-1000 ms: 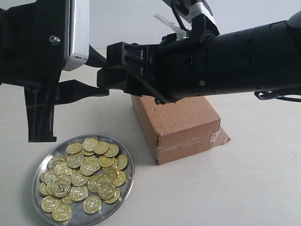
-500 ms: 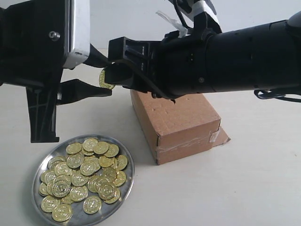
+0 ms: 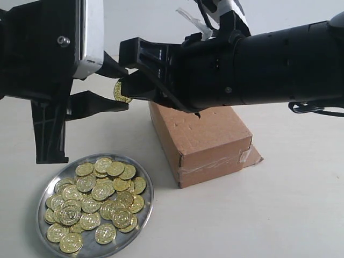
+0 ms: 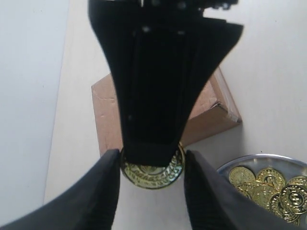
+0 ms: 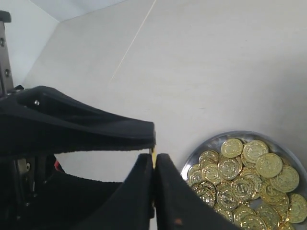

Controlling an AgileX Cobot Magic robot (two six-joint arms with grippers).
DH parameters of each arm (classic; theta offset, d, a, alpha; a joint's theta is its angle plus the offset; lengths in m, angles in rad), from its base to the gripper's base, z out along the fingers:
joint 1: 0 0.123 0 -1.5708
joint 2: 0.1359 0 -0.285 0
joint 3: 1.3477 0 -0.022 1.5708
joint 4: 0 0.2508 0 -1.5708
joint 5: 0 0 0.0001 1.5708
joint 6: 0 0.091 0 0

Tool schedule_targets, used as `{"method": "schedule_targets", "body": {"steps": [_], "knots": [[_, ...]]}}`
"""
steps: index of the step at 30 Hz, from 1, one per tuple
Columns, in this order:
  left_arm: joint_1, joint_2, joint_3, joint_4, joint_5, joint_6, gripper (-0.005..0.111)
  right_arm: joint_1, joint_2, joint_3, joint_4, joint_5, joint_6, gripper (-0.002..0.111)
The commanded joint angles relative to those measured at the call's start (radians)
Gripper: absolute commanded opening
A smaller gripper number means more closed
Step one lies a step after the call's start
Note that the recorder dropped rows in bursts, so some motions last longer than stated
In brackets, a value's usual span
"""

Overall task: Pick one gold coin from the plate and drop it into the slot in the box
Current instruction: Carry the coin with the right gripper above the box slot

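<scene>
the gold coin [image 4: 152, 171] is up in the air, standing on its edge. the right gripper [image 5: 153, 160] pinches it flat, one jaw on each face, so the jaws are clamped on the coin. in the right wrist view only a thin yellow line shows between them. the left gripper [image 3: 121, 86] is there too. its jaws are apart, just as wide as the coin, one at each side of the rim. i cannot tell if they squeeze it or only touch it. the two grippers meet nose to nose from the left and the right.

in the exterior view the coin hangs just beside the top left edge of the box [image 3: 201, 134], higher than the box. the box sits on the pale worktop [image 3: 242, 215]. the plate [image 3: 151, 200] lies on the worktop near the box, lower left in that view, with a heap of coins [image 3: 97, 201] on it.
</scene>
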Motion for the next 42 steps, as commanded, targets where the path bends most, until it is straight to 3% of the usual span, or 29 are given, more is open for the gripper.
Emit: {"method": "schedule_targets", "body": {"steps": [1, 4, 7, 9, 15, 21, 23, 25, 29, 30, 42], "knots": [[-0.005, -0.009, -0.004, -0.020, -0.019, 0.000, 0.025, -0.004, 0.001, -0.003, -0.002, -0.022, -0.020, 0.000], [-0.005, -0.009, -0.004, 0.000, -0.015, -0.002, 0.038, -0.004, 0.001, -0.003, -0.011, -0.035, -0.035, 0.000], [-0.003, -0.017, -0.004, 0.068, -0.015, -0.037, 0.069, -0.004, -0.001, -0.003, -0.083, -0.100, -0.036, 0.000], [-0.002, -0.029, -0.004, 0.122, -0.013, -0.088, 0.076, -0.004, -0.001, -0.003, -0.157, -0.139, -0.009, 0.000], [-0.001, -0.092, -0.004, 0.161, 0.052, -0.249, 0.070, -0.009, 0.023, -0.003, -0.486, -0.300, 0.183, 0.000], [-0.001, -0.170, -0.004, 0.161, 0.225, -0.327, 0.040, -0.140, 0.166, -0.003, -0.540, -0.223, 0.183, 0.000], [-0.001, -0.183, -0.004, 0.161, 0.238, -0.353, 0.036, -0.200, 0.206, -0.010, -0.624, -0.189, 0.231, 0.000], [-0.001, -0.183, -0.004, 0.161, 0.241, -0.365, 0.040, -0.246, 0.227, -0.052, -0.806, -0.118, 0.356, 0.000], [-0.001, -0.183, -0.004, 0.161, 0.241, -0.376, 0.045, -0.268, 0.282, -0.233, -1.378, 0.137, 0.842, 0.000], [-0.001, -0.183, -0.004, 0.161, 0.241, -0.376, 0.045, -0.268, 0.294, -0.270, -1.446, 0.176, 0.937, 0.000], [-0.001, -0.183, -0.004, 0.161, 0.245, -0.380, 0.045, -0.251, 0.387, -0.422, -1.414, 0.310, 0.945, 0.000]]}}
